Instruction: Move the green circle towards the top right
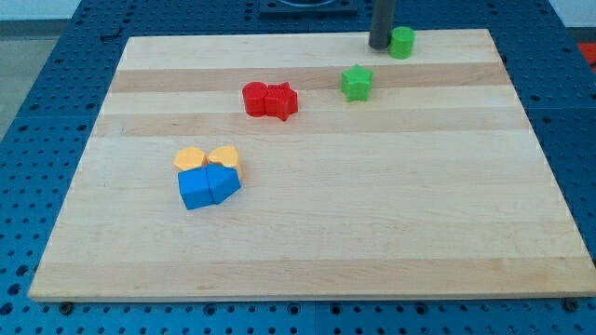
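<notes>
Now my tip (pixel 380 45) touching green circle (pixel 402 42)'s left side, no fingers visible.

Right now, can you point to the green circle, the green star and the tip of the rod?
green circle block (pixel 402 42), camera view, its top face.
green star block (pixel 356 81), camera view, its top face.
my tip (pixel 380 45), camera view, the rod's very end, just left of the circle.

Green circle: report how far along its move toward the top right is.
Done: the green circle already sits near the board's top edge, right of centre, well above the green star. In hand: my tip stands right beside the circle's left side, placed to push it rightward. Left: the circle is short of the top right corner, so more travel toward the view's right remains.
</notes>
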Available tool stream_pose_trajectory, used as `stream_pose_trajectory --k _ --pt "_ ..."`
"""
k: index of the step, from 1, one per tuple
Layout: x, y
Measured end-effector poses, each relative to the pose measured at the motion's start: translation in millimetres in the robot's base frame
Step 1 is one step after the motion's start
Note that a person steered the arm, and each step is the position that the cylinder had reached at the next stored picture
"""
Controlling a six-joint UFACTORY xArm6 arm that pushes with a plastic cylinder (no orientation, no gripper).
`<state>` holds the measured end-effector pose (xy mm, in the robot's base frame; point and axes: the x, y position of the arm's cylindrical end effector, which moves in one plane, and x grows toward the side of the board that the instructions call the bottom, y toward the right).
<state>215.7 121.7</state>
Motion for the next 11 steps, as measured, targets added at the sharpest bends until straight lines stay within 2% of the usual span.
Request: stream_pose_trajectory --k 1,3,4,6,9,10,11 --pt "-7.6 26.1" --pt "-6.6 -26.8" --pt "0.7 -27.1" --pt "26.9 -6.8" --pt "7.5 46.6" --pt "14.2 48.2" --pt "54.2 48.2"
